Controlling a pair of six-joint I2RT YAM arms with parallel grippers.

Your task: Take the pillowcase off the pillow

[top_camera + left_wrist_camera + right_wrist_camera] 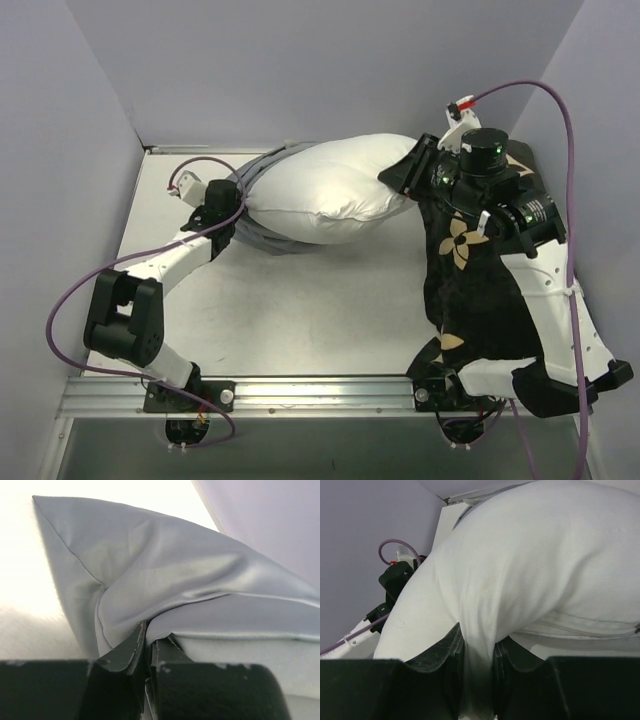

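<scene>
Nearest to the arm bases, the middle of the white worktop (pixel 300 320) carried nothing. On its right side lay a black cushion (pixel 480 300) with tan flowers. The right arm (pixel 545 290) reached over this cushion and hid part of it. The far end of the cushion was just beside the right end of the pillow (pixel 335 195). A purple cable (pixel 60 310) looped out beside the left arm (pixel 170 262), and a second cable (pixel 572 200) ran along the right arm.

Further away, the pillow lay across the worktop, near the grey back wall (pixel 300 70). It was white and plump, and most of its surface was uncovered. The pillowcase (pixel 258 236) was smooth grey cloth, creased and gathered around the left end of the pillow only, with folds showing under and behind that end.

The left fingers (pixel 127 652) were clenched on a fold of the pillowcase (pixel 175 570), and the cloth rose from between them in a soft peak. The right fingers (pixel 442 647) were clenched on a pinch of the white pillow (pixel 530 565) at its right end. In the right wrist view the pillow filled nearly the whole frame, and the left arm (pixel 395 580) showed beyond it against the wall.
</scene>
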